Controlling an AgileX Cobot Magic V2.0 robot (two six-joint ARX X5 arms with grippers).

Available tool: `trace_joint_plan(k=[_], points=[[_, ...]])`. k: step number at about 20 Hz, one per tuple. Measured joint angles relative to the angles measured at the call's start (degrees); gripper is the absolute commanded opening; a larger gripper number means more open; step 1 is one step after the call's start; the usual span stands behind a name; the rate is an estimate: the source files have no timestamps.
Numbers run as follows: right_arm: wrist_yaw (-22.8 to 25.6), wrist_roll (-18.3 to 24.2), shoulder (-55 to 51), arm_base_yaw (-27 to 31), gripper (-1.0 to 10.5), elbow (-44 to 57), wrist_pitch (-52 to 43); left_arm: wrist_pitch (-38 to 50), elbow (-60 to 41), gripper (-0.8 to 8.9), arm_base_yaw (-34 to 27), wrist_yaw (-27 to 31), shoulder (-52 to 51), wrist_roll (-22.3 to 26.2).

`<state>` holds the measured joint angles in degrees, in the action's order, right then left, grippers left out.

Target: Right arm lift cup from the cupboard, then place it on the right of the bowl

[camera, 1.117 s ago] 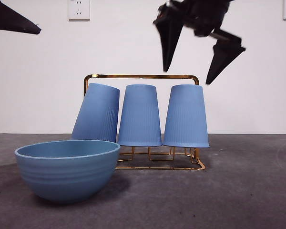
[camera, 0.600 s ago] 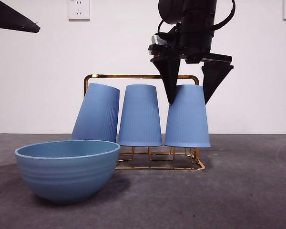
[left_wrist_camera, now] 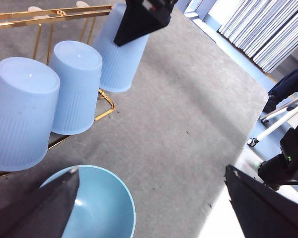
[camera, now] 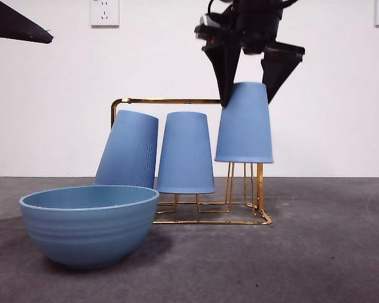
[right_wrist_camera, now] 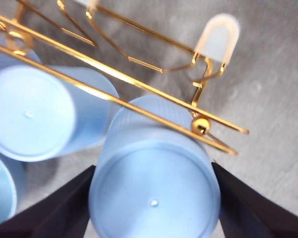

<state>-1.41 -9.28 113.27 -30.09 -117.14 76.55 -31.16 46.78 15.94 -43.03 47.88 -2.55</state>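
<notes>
My right gripper (camera: 247, 88) is shut on the upturned base of the right-hand blue ribbed cup (camera: 244, 125) and holds it lifted, its rim partway up the gold wire cupboard (camera: 177, 101) pegs. In the right wrist view the cup (right_wrist_camera: 154, 196) sits between my black fingers (right_wrist_camera: 54, 210), crossed by the wires of the cupboard frame (right_wrist_camera: 154, 106). Two more blue cups (camera: 186, 153) stay on the cupboard, the left one (camera: 130, 149) leaning. The light-blue bowl (camera: 88, 222) stands in front at the left. My left gripper (left_wrist_camera: 149, 203) is open and high above the bowl (left_wrist_camera: 97, 203).
The grey table (camera: 328, 252) stretches to the right of the bowl and cupboard. A white wall with sockets (camera: 104, 12) stands behind. The left wrist view shows the table edge (left_wrist_camera: 238, 144) and the floor beyond it.
My right gripper came down over the right-hand cup, closed on its base, and has raised it partway up the cupboard pegs. The other cups and the bowl have not moved.
</notes>
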Motion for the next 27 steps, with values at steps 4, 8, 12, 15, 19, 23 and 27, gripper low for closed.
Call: trace_joint_plan(k=[4, 8, 12, 15, 19, 23, 27], points=[[0.07, 0.0, -1.86, -0.17, 2.3, -0.26, 0.26, -0.81, 0.0, 4.68, 0.04, 2.4, 0.15, 0.0], [0.09, 0.0, -5.9, -0.37, 2.3, -0.26, 0.31, -0.83, 0.0, 4.67, 0.04, 3.02, 2.56, 0.0], [0.15, 0.02, -8.44, -1.22, 2.3, 0.55, 0.35, -0.83, 0.0, 4.68, 0.37, 3.06, 6.14, 0.0], [0.7, 0.0, -11.47, -2.1, 2.3, 2.49, 0.35, -0.83, 0.0, 4.67, 0.44, 3.06, 8.74, 0.0], [2.36, 0.02, -17.57, -2.45, 2.3, 7.26, 0.33, -0.79, 0.0, 4.67, 0.44, 3.06, 11.85, -0.46], [1.86, 0.0, -27.82, -2.6, 2.3, 21.59, -4.66, -0.11, 0.0, 4.65, 0.44, 2.25, 15.39, -2.58], [-3.32, 0.0, -40.46, -2.6, 2.3, 40.35, -17.38, 2.1, 0.02, 4.65, 0.44, -1.46, 19.3, -6.6]])
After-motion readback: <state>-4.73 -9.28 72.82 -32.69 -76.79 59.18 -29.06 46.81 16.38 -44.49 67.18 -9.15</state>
